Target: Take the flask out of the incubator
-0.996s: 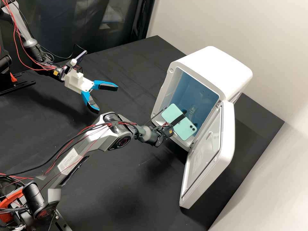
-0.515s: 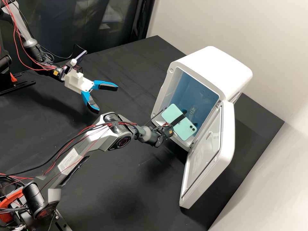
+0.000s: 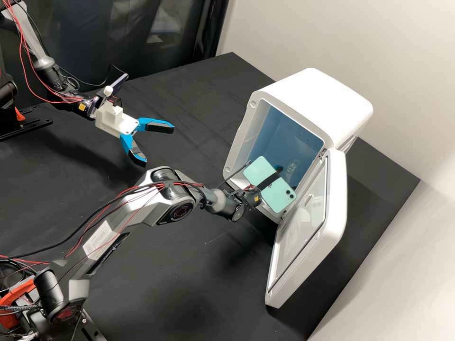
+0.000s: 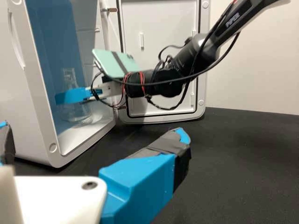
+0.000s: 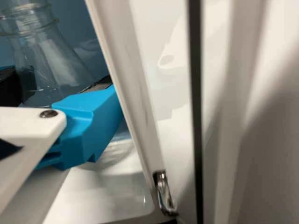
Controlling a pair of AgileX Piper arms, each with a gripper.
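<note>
The white incubator (image 3: 317,99) stands at the bench's right with its door (image 3: 308,222) swung open. Inside, against the blue wall, stands a clear glass flask (image 3: 292,166), upright on the chamber floor (image 4: 69,77) (image 5: 42,51). My right arm reaches through the opening; its gripper (image 4: 70,97) is open, with one blue finger (image 5: 88,126) low beside the flask's body. Whether the fingers touch the glass I cannot tell. My left gripper (image 3: 157,145) hangs open and empty above the bench, well left of the incubator.
A mint-green phone (image 3: 270,184) strapped to the right wrist sits in the incubator's opening. The door frame and hinge (image 5: 161,191) lie close by the right gripper. Black bench surface (image 3: 199,265) spreads in front; cables trail along the arms.
The right arm has pushed a little farther into the incubator, its phone shifting right and inward. The left arm has stayed put.
</note>
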